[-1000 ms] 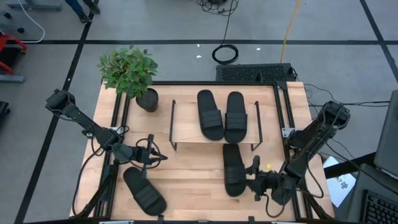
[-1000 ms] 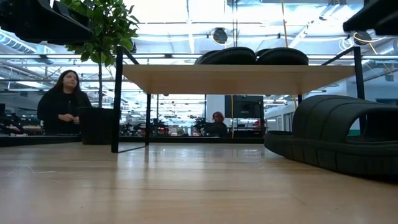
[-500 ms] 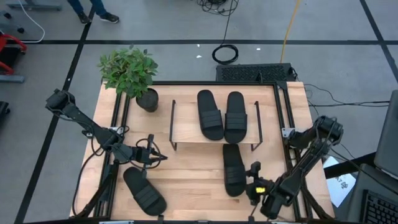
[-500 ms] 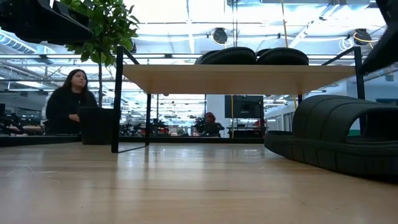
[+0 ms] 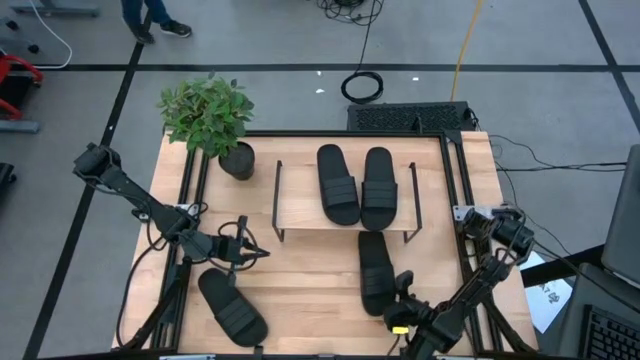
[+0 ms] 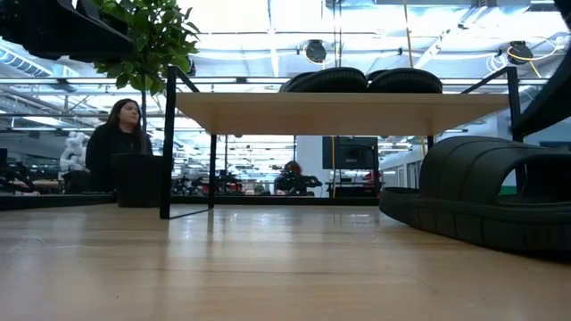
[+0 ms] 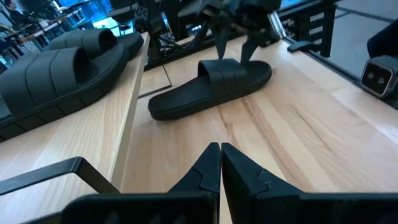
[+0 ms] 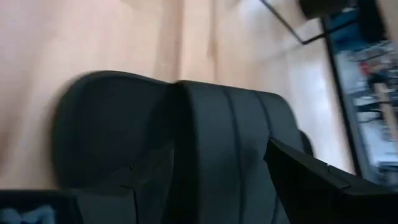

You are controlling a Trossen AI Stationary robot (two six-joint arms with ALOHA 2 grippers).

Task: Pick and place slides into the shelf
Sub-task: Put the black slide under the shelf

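Two black slides (image 5: 338,183) (image 5: 378,187) lie side by side on the shelf's light-wood top board (image 5: 300,200). A third slide (image 5: 375,272) lies on the table in front of the shelf, and it fills the right of the low view (image 6: 482,196). The fourth slide (image 5: 232,307) lies near the table's near-left corner. My right gripper (image 5: 400,293) (image 8: 217,149) is open at the third slide's near end, one finger on each side of its wide strap (image 8: 230,143). My left gripper (image 5: 262,252) (image 7: 220,146) is shut, above bare table just beyond the fourth slide. My right gripper comes at the third slide's strap (image 7: 231,71) slanting down from the table's near side, its fingers (image 7: 219,46) standing across the slide. I cannot tell whether they touch it. The slide lies flat on the table.
A potted plant (image 5: 210,115) stands at the table's far-left corner beside the shelf. Black rails (image 5: 452,190) run along the table's edges. Bare wood (image 5: 310,275) lies between the two loose slides. A person (image 6: 116,147) is in the room beyond the table.
My right arm has folded down and swung toward the table's near edge. Its gripper has shifted a little toward the near-left along the third slide, ending at that slide's near end. The slides have stayed put.
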